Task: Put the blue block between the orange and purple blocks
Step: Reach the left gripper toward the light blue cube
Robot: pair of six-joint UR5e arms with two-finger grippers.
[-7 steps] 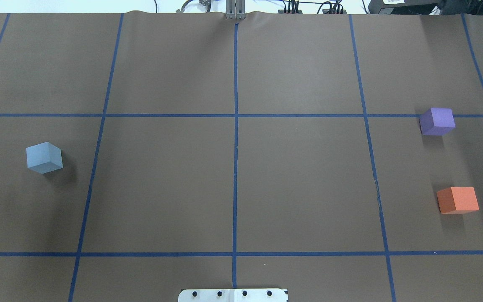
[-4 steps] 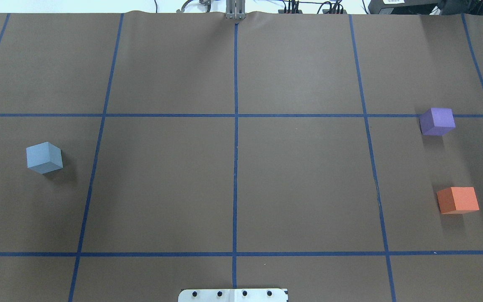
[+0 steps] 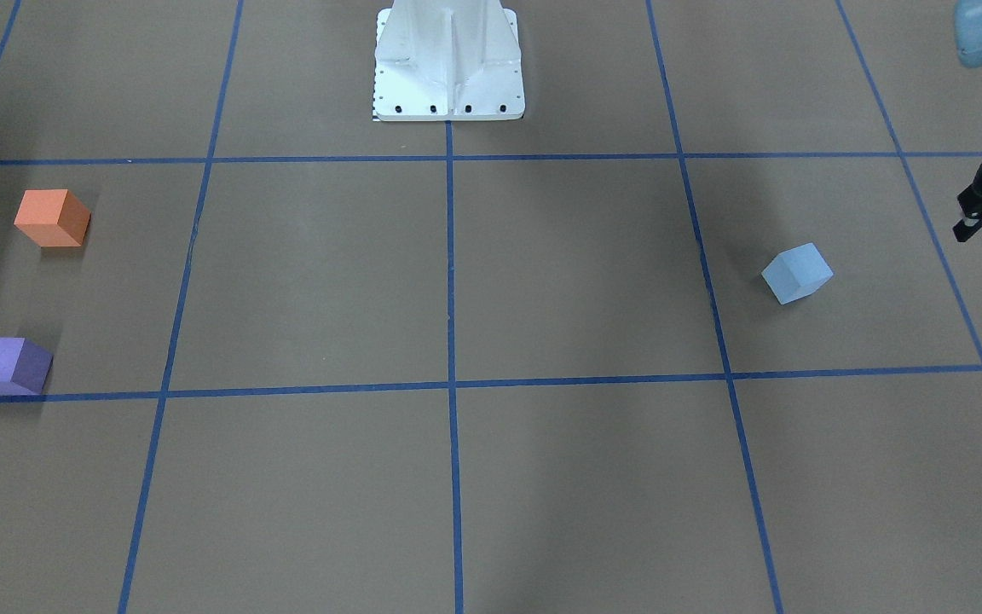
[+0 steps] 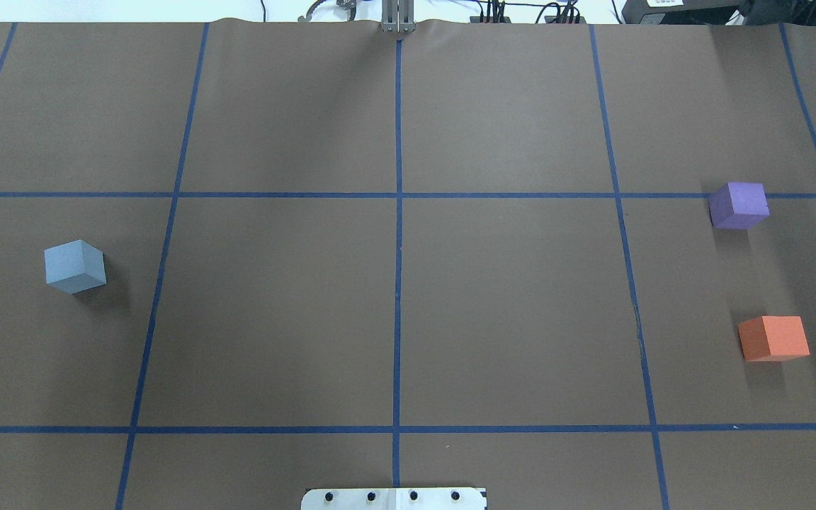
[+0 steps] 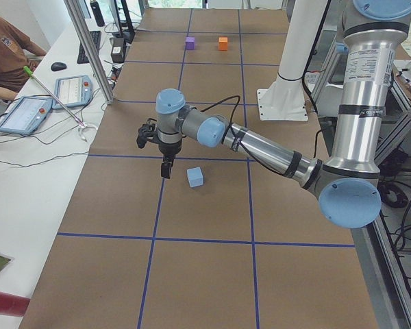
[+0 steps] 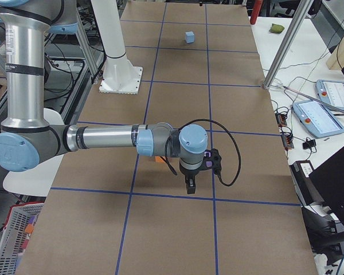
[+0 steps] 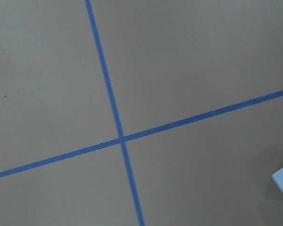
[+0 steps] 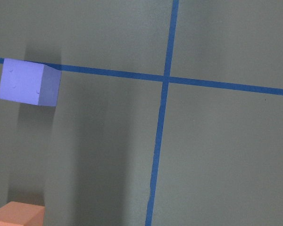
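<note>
Soft, diffuse light falls from above, and the matte brown desk (image 4: 273,319) is evenly lit. In the overhead view the blue block (image 4: 75,265), purple block (image 4: 738,205) and orange block (image 4: 773,338) each cast a faint, blurred-edged shadow toward the near edge. The strip beyond the desk's far edge is blown out white. Both wrist views are slightly soft and show the desk as greyish.

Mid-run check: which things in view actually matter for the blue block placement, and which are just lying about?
For the job:
blue block
orange block
purple block

Just lying about:
white robot base
blue tape grid
touchscreen pendants on the side bench
</note>
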